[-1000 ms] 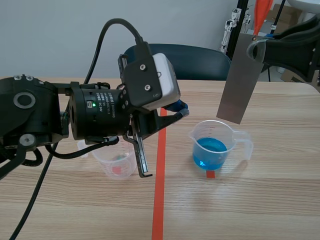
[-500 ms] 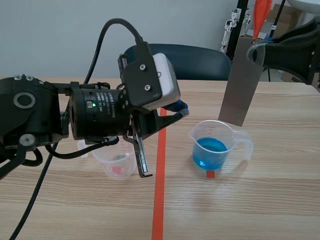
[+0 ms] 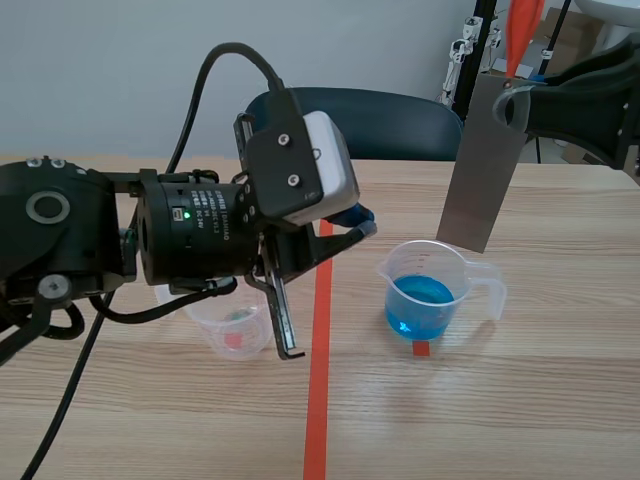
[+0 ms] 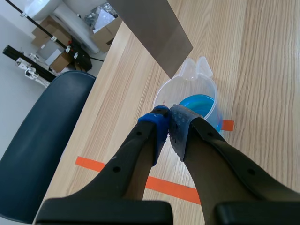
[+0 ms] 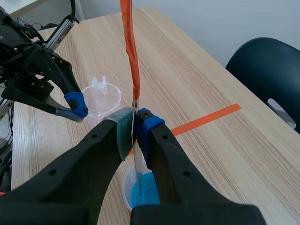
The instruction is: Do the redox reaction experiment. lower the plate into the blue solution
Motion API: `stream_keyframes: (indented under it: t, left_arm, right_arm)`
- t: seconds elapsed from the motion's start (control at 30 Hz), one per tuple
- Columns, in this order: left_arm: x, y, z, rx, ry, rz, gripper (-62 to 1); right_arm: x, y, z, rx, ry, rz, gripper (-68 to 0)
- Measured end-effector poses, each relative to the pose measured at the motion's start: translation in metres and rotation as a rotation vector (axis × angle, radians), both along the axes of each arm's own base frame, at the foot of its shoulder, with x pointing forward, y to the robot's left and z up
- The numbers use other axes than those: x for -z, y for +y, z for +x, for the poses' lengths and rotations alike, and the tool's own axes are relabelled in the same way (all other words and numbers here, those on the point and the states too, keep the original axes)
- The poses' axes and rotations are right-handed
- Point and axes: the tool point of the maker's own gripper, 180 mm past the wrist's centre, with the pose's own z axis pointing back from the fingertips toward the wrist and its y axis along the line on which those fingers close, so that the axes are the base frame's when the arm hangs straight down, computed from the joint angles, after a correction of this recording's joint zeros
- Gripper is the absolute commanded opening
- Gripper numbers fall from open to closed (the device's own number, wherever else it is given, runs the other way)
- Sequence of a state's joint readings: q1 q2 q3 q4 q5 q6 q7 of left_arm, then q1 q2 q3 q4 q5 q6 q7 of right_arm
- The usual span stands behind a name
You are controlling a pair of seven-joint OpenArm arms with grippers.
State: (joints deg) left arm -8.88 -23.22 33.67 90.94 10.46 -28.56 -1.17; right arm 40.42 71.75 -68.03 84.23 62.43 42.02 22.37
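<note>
Above the beaker (image 3: 425,290) of blue solution (image 3: 418,300), right fingers (image 5: 119,136) pinch the metal plate (image 3: 482,165) by its 12 o'clock edge, poised for dipping, while left fingers (image 4: 154,126) rest closed on nothing.

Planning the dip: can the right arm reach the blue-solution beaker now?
Probably yes: the plate hangs just above the beaker, over its open mouth; the left end effector sits aside.
</note>
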Motion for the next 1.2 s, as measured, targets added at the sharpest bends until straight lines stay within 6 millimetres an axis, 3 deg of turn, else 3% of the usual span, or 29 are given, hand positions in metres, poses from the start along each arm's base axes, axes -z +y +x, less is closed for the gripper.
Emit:
stream_keyframes:
  t: [0.23, 0.53, 0.93, 1.2]
  left_arm:
    - [0.026, 0.02, -0.013, -0.045, 0.078, 0.023, -56.9]
    - [0.035, 0.06, -0.024, -0.135, 0.125, -0.046, -56.9]
    - [0.049, 0.11, -0.068, -0.23, 0.217, -0.151, -56.9]
    - [0.044, 0.125, -0.103, -0.275, 0.23, -0.266, -56.9]
  right_arm:
    - [0.0, 0.0, 0.0, 0.0, -0.001, 0.0, -66.9]
    - [0.011, 0.011, 0.003, -0.013, 0.022, -0.004, -66.9]
    - [0.035, -0.001, 0.026, 0.061, 0.061, -0.007, -66.9]
    - [0.054, -0.002, 0.036, 0.084, 0.081, -0.028, -66.9]
